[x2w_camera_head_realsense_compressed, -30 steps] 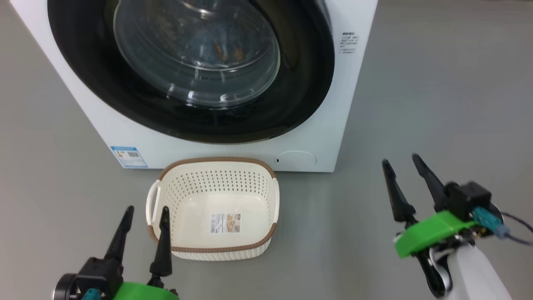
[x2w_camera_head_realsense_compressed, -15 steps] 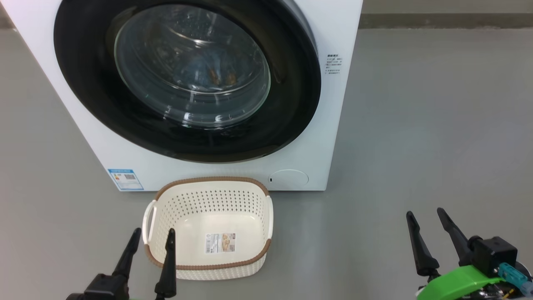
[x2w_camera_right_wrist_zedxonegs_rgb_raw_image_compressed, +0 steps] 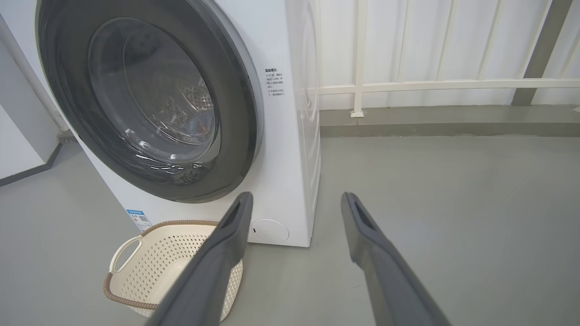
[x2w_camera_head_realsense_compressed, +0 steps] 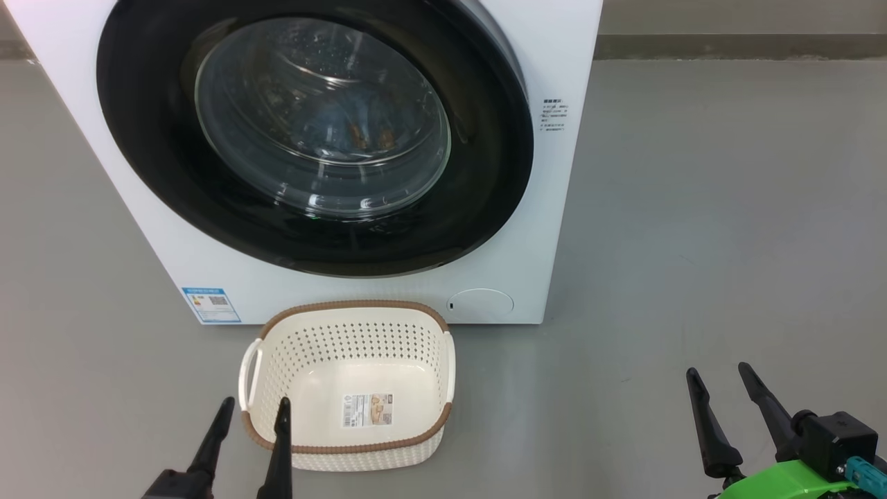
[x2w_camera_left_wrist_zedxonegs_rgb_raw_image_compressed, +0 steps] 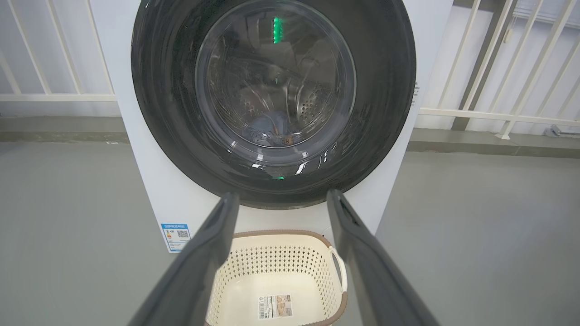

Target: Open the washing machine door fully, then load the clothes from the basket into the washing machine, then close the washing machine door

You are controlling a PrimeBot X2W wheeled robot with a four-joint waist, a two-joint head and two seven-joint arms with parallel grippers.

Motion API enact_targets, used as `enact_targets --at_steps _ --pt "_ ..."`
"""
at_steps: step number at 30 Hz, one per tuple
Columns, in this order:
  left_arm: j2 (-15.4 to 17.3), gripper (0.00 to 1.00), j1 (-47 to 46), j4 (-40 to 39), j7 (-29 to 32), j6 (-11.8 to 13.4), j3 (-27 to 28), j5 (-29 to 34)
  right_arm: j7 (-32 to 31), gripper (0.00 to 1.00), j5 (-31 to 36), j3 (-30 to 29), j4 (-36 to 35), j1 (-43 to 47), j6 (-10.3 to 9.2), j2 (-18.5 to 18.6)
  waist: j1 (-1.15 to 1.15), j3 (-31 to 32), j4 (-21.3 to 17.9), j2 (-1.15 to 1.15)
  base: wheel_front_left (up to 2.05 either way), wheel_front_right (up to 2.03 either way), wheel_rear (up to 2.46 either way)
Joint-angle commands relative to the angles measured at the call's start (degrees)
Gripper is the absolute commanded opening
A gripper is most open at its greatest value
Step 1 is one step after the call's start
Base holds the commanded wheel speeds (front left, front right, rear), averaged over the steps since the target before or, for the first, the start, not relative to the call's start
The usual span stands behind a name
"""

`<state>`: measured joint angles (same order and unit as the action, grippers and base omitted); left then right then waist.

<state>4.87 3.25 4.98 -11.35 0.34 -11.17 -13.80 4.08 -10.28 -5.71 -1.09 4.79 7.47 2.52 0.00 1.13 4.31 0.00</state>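
The white washing machine (x2w_camera_head_realsense_compressed: 561, 208) stands ahead with the washing machine door (x2w_camera_head_realsense_compressed: 149, 138) lying flush against its front, black rim around a bulging glass window. Through the glass I see the blue clothes (x2w_camera_head_realsense_compressed: 350, 135) low in the drum, also the clothes (x2w_camera_left_wrist_zedxonegs_rgb_raw_image_compressed: 272, 131) in the left wrist view. The cream basket (x2w_camera_head_realsense_compressed: 346, 339) sits on the floor before the machine, holding only a label. My left gripper (x2w_camera_head_realsense_compressed: 255, 403) is open high and back from the basket, overlapping its near left rim only in the head view. My right gripper (x2w_camera_head_realsense_compressed: 718, 371) is open over bare floor, well right of the basket (x2w_camera_right_wrist_zedxonegs_rgb_raw_image_compressed: 149, 267).
Grey floor (x2w_camera_head_realsense_compressed: 727, 208) stretches to the right of the machine. A white railing (x2w_camera_right_wrist_zedxonegs_rgb_raw_image_compressed: 430, 84) on a low kerb runs behind it. A blue sticker (x2w_camera_head_realsense_compressed: 211, 305) and a round cover (x2w_camera_head_realsense_compressed: 480, 303) mark the machine's lower front.
The head camera has tilted up, so machine and basket sit lower in the picture. Both grippers have dropped toward the bottom edge, the right one farther and rightward. Both stay open.
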Motion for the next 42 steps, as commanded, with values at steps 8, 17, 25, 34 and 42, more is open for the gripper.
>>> enact_targets --at_steps 8,17,25,34,42 --pt "0.96 1.0 -1.3 -1.95 -0.12 0.99 1.61 -0.59 -0.21 1.0 -0.42 1.48 -2.17 -0.67 0.02 0.36 0.0 -0.13 0.22 0.0 0.0 0.0 0.0" --pt "1.17 1.0 -1.35 -2.1 -0.26 1.36 1.43 -0.8 -0.23 1.0 -0.56 1.45 -1.97 -0.6 0.02 0.36 0.0 -0.33 0.31 0.0 0.0 0.0 0.0" --pt "1.38 1.0 -1.51 -2.16 -0.32 1.63 1.12 -0.97 -0.18 1.0 -0.65 1.46 -1.71 -0.7 0.02 0.36 0.0 -0.48 0.31 0.0 0.0 0.0 0.0" --pt "-0.28 0.0 1.24 2.55 0.03 1.44 -1.19 -0.54 -0.49 0.0 -0.5 0.02 3.56 0.16 0.0 -0.61 0.0 -0.57 0.36 0.0 0.0 0.0 0.0" --pt "-0.37 0.0 0.96 3.32 0.91 0.91 -0.37 -5.26 -1.12 0.0 -5.27 -0.06 4.69 -0.4 0.0 -0.62 0.13 -0.47 0.08 0.0 0.0 0.0 0.0"
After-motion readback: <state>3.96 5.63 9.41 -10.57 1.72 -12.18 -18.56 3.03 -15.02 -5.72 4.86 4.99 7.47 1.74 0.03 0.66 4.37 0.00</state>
